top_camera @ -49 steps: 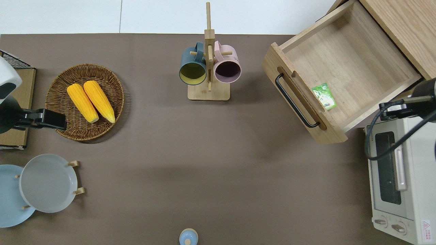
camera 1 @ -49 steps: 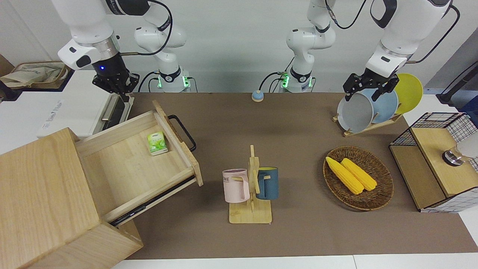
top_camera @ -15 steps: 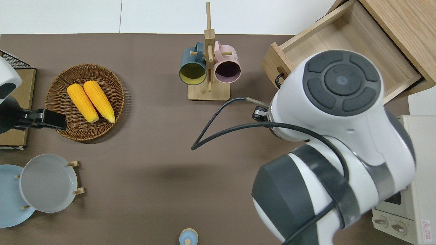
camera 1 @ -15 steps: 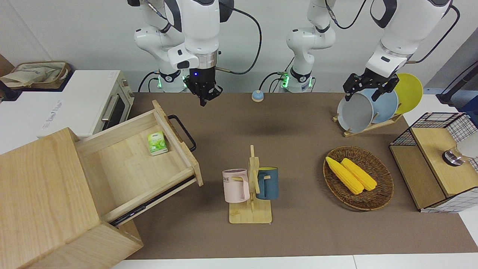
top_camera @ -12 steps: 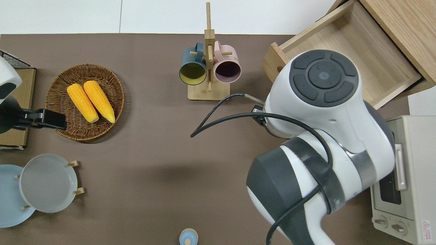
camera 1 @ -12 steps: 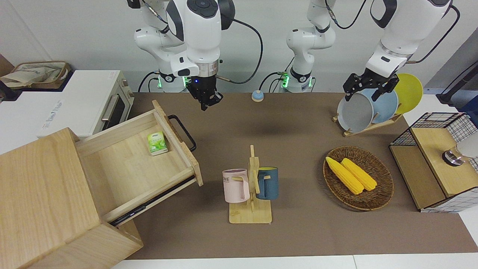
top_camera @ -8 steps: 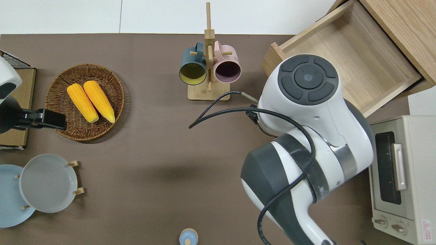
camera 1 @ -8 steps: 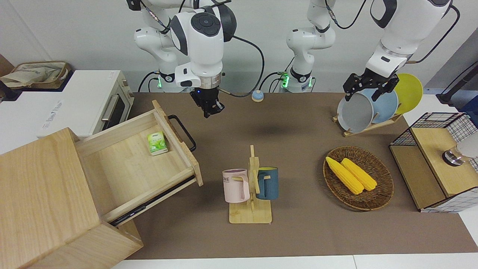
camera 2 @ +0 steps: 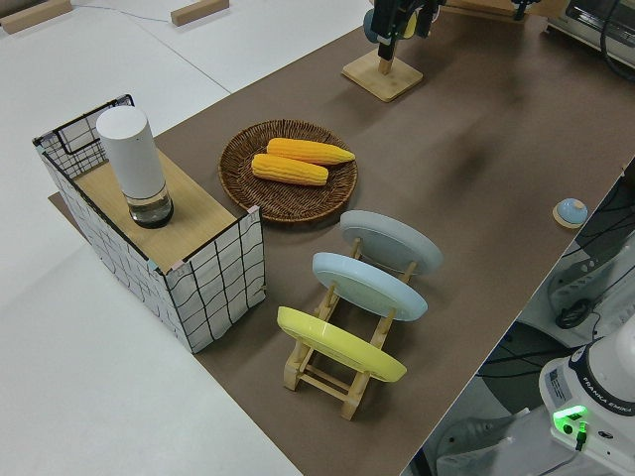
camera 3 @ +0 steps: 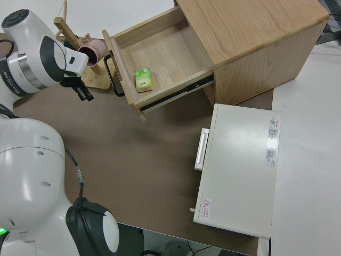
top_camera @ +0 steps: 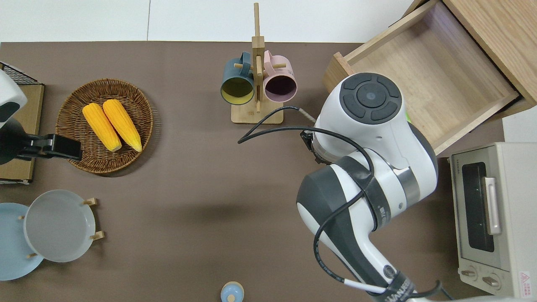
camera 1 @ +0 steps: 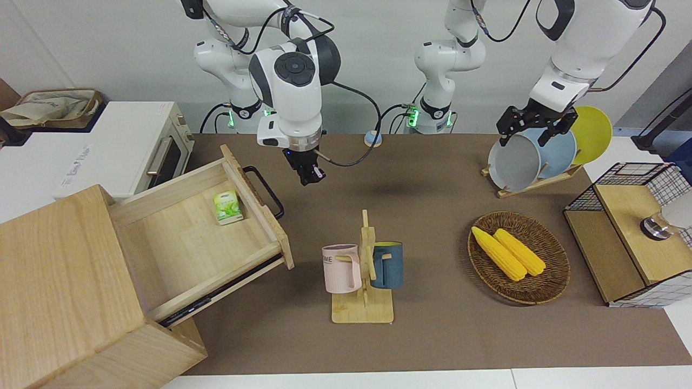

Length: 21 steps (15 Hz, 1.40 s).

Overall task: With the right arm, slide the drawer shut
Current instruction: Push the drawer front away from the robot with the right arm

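Note:
The drawer (camera 1: 189, 243) stands pulled far out of the pale wood cabinet (camera 1: 59, 281), with its black loop handle (camera 1: 266, 190) facing the table's middle. A small green packet (camera 1: 226, 208) lies inside it near the front panel. My right gripper (camera 1: 311, 178) hangs shut and empty over the brown mat in front of the drawer, a short gap from the handle (camera 3: 113, 74). The right side view shows the right gripper (camera 3: 85, 95) level with the handle's end that is nearer to the robots. In the overhead view the arm's own body covers it. The left arm is parked.
A white toaster oven (camera 1: 108, 156) stands beside the cabinet, nearer to the robots. The mug rack (camera 1: 363, 270) with two mugs stands close to the drawer's front corner. A basket of corn (camera 1: 518, 256), a plate rack (camera 1: 532, 156) and a wire box (camera 1: 632, 232) fill the left arm's end.
My right arm has swung from over the toaster oven to the mat in front of the drawer and has come lower, closer to the handle. The drawer has not moved.

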Each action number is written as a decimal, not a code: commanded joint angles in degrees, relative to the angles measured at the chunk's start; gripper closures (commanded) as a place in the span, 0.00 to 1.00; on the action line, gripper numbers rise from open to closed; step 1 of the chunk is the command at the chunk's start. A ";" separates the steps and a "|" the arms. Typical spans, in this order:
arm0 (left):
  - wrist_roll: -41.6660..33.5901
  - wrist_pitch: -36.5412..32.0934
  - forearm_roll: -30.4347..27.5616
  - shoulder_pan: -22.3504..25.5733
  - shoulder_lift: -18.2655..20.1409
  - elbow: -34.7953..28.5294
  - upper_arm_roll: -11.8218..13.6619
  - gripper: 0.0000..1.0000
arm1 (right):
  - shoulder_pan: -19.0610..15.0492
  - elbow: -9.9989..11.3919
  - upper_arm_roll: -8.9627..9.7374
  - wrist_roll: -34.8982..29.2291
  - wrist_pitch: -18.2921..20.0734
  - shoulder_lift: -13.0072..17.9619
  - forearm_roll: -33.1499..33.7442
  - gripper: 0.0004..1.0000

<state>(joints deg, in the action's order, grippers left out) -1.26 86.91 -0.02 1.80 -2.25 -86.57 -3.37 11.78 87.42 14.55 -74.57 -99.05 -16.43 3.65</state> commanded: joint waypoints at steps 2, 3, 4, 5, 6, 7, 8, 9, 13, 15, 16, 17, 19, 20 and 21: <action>-0.59 -1.13 0.98 0.31 -0.65 1.40 -0.40 0.01 | -1.14 0.82 -1.63 -2.07 -2.55 -1.15 -1.28 1.00; -0.59 -1.13 0.98 0.31 -0.65 1.40 -0.40 0.01 | -1.40 0.82 -1.72 -2.07 -2.55 -1.23 -1.19 1.00; -0.59 -1.13 0.98 0.31 -0.65 1.49 -0.40 0.01 | -1.84 0.64 -1.72 -1.72 -2.64 -1.58 -1.10 1.00; -0.59 -1.13 0.98 0.31 -0.65 1.49 -0.40 0.01 | -2.02 0.64 -1.72 -1.11 -2.73 -1.59 -0.75 1.00; -0.59 -1.13 0.98 0.31 -0.74 1.49 -0.40 0.01 | -2.37 0.64 -1.72 -0.75 -2.99 -1.67 -0.57 1.00; -0.59 -1.13 0.98 0.31 -0.65 1.40 -0.40 0.01 | -2.64 0.55 -1.72 -0.66 -3.86 -1.76 -0.40 1.00; -0.59 -1.13 0.98 0.31 -0.65 1.49 -0.40 0.01 | -3.07 0.47 -1.72 -0.49 -4.57 -1.85 -0.14 1.00; -0.59 -1.13 0.98 0.31 -0.65 1.40 -0.40 0.01 | -3.34 0.47 -1.81 0.30 -5.10 -1.94 -0.13 1.00; -0.59 -1.13 0.98 0.31 -0.65 1.49 -0.40 0.01 | -3.96 -0.33 -3.38 2.76 -5.19 -2.99 -0.22 1.00; -0.59 -1.13 0.98 0.31 -0.65 1.40 -0.40 0.01 | -3.96 -1.46 -4.18 3.73 -5.19 -3.52 -0.22 1.00; -0.59 -1.13 0.98 0.31 -0.65 1.40 -0.40 0.01 | -4.04 -2.25 -4.44 3.91 -5.19 -4.13 -0.22 1.00; -0.59 -1.13 0.98 0.31 -0.74 1.49 -0.40 0.01 | -4.04 -3.39 -4.97 4.43 -5.19 -4.66 -0.22 1.00; -0.59 -1.13 0.98 0.31 -0.65 1.49 -0.40 0.01 | -3.96 -4.80 -5.93 5.75 -5.19 -5.54 -0.31 1.00; -0.59 -1.13 0.98 0.31 -0.65 1.40 -0.40 0.01 | -4.04 -5.59 -6.29 6.63 -5.36 -5.98 -0.31 1.00; -0.59 -1.13 0.98 0.31 -0.65 1.49 -0.40 0.01 | -4.13 -6.12 -6.38 7.42 -5.80 -6.33 -0.40 1.00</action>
<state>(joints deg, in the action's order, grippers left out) -1.26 86.91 -0.02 1.80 -2.25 -86.57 -3.37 8.43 84.89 8.57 -70.48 -103.87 -20.28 3.53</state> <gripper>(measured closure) 0.004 0.991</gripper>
